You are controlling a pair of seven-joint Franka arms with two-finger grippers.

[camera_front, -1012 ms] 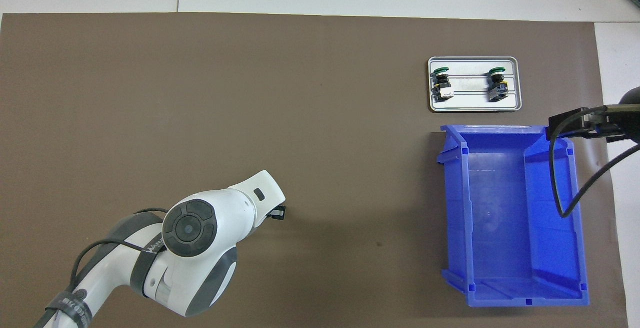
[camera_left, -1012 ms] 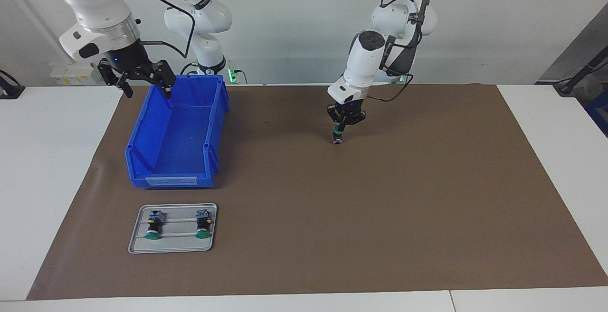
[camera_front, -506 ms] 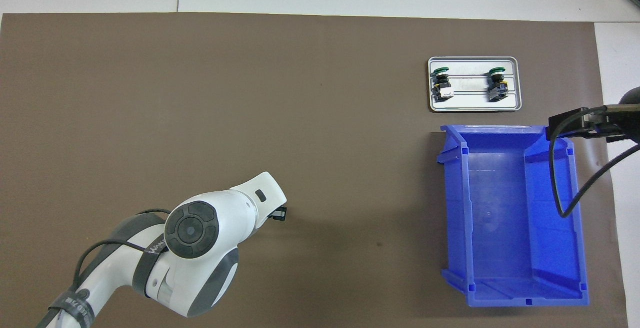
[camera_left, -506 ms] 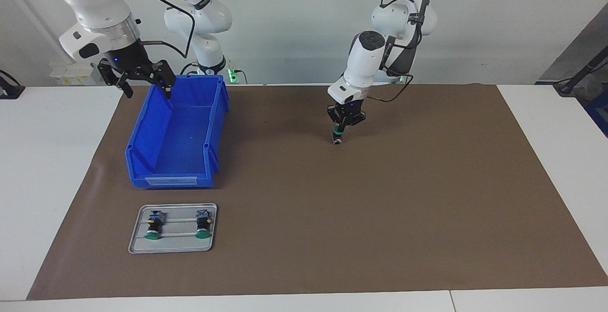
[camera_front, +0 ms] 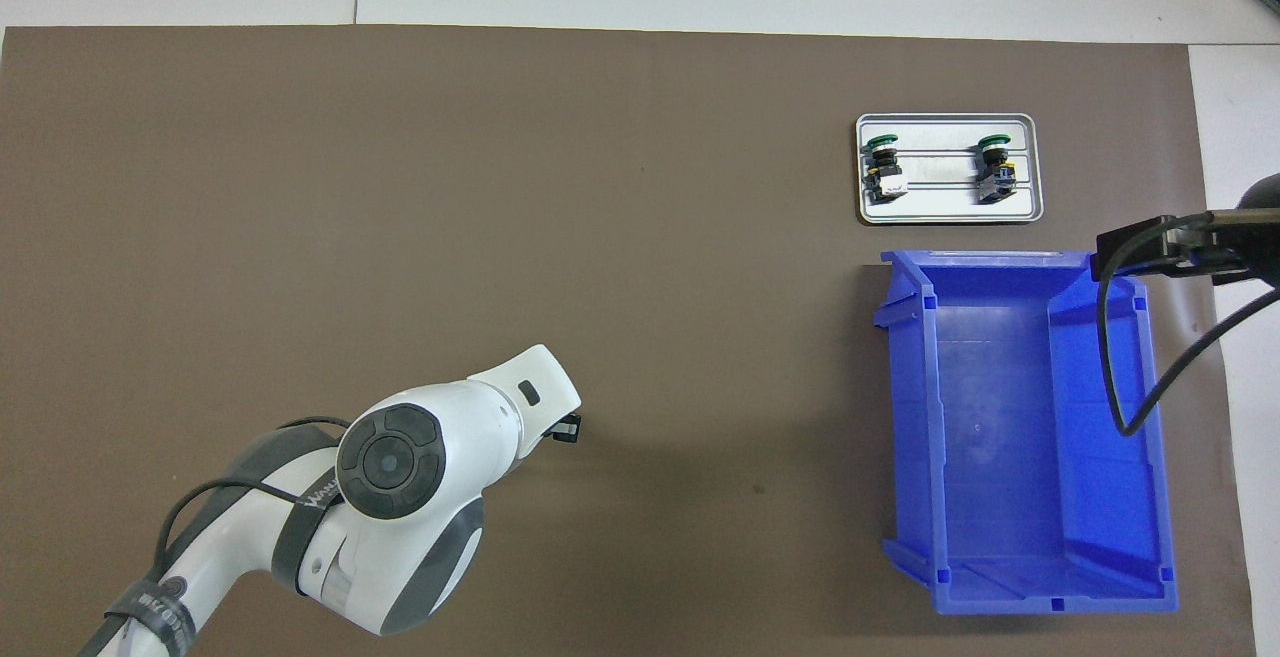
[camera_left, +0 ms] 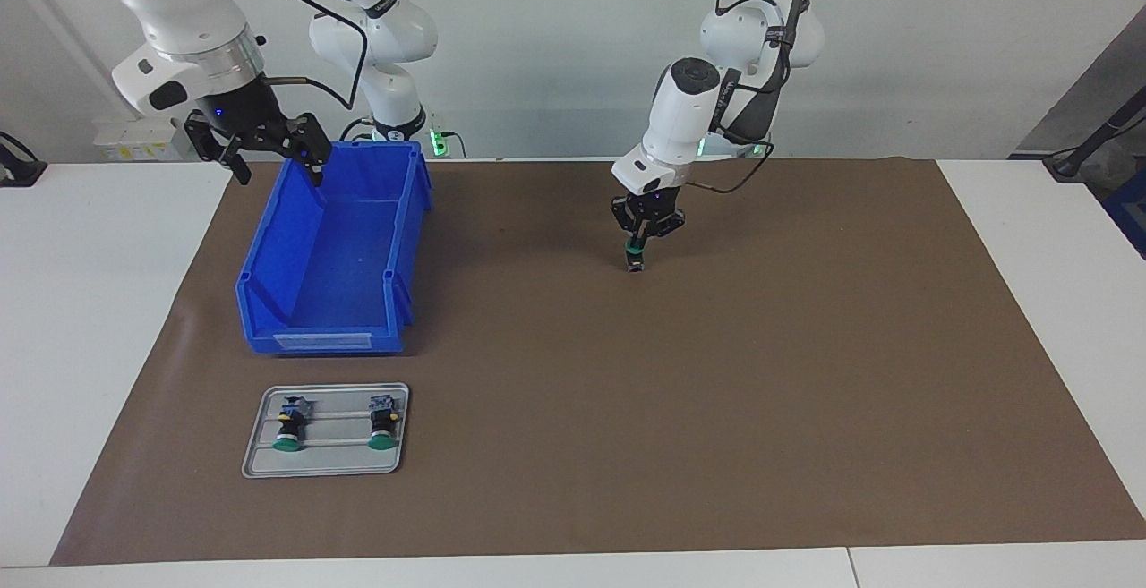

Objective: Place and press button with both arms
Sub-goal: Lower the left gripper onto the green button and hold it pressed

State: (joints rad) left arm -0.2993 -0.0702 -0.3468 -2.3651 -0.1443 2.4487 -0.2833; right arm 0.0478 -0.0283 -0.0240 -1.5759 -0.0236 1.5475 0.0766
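Left gripper (camera_left: 637, 246) holding still, fingers loosening around button (camera_left: 635, 259) now standing on mat (camera_left: 716, 373): placement nearly done. Right gripper (camera_left: 269, 151) waiting open over blue bin (camera_left: 333, 257).

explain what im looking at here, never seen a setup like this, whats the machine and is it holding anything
Two white robot arms work at a table covered by a brown mat. One picture faces them from across the table; the other looks down from above their end. The left gripper is at a green-capped push-button standing on the mat; whether it grips it is unclear. The right gripper waits open over the blue bin's rim. Beside the bin, a metal tray holds two more buttons.
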